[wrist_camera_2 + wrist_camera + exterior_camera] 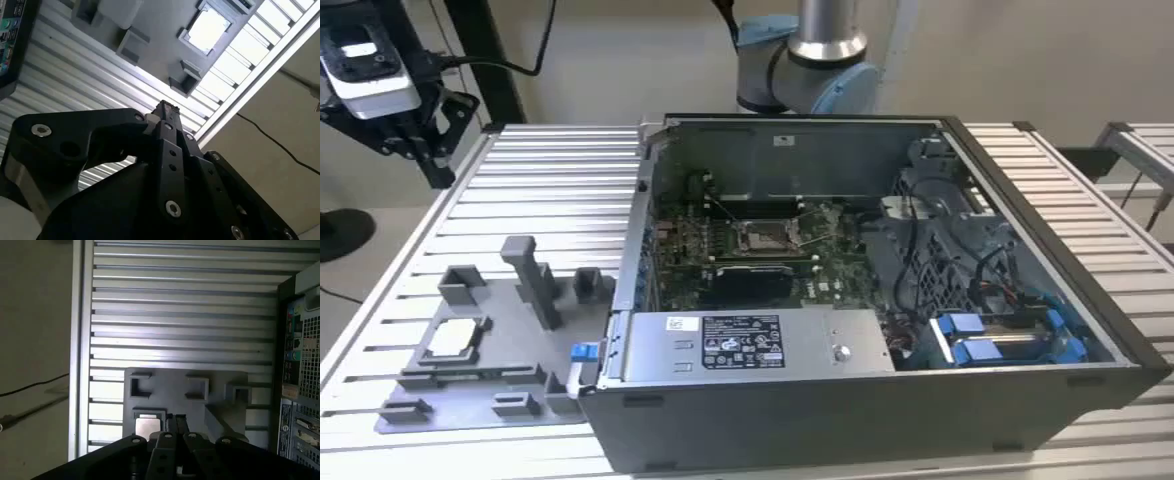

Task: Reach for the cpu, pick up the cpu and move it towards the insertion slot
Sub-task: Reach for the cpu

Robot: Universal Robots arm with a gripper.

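High over the bench [547,180] at the exterior view's left, the pincer [427,150] hangs in the air with nothing in it. In both wrist views its fingertips [170,423] sit pressed side by side, with only a thin seam between them, so the pincer [165,107] is closed and empty.

Below it and well apart, the chip [454,338] lies flat in a square nest of a grey plastic tray [467,395], pale top up. The first wrist view shows the chip [147,426] just past the fingertips, and the second wrist view shows the chip [209,31] framed by the nest's raised corners. A tall grey post [527,270] stands upright on the tray near the chip.

The tray rests on the ribbed metal bench, just beside an open computer case [854,400]. Inside the case, on the green circuit board [834,275], sits the socket [765,237], a square metal frame with a dark centre. It is far from both chip and pincer.

A black cable [270,140] trails across the floor beyond the bench edge.
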